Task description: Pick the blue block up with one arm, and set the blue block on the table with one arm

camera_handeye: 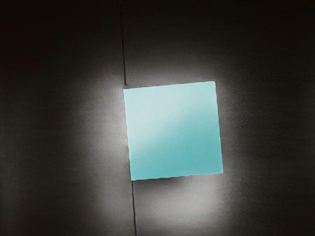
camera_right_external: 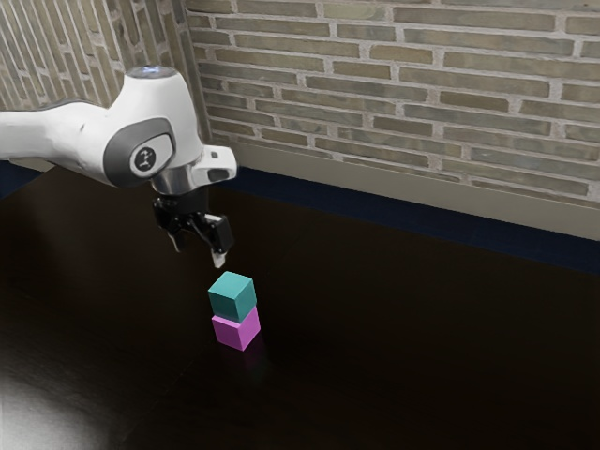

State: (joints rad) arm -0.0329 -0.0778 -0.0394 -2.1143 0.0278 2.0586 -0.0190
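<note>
Two blocks stand stacked in front of me, and the one I want, the blue block (camera_right_external: 232,296), a teal shade of blue, sits on top of the pink block (camera_right_external: 236,330). From my end of the link I see the gripper (camera_right_external: 198,255) above the pink block and clear of the stack, its fingers (camera_right_external: 219,259) apart with nothing between them. The wrist view looks down on the blue block's flat top, its sides turned slightly off square to the picture.

I'd judge it a light, stiff cube, likely wood or hard plastic, that won't squash or crack under a moderate squeeze. Its faces look smooth, so a shallow pinch could slip; I'd want the pads flat on two opposite upright faces, around mid-height, with a small wrist turn first if they don't line up. Too deep, and the tips could catch the pink block and drag it along; off centre, and one finger would shove the top cube over the pink block's edge.

The lift comes after the grasp, and it should go straight up until it clears the pink block. After that, the set-down belongs on the table (camera_right_external: 422,347) well beside the pink block, lowered level and released gently.
</note>
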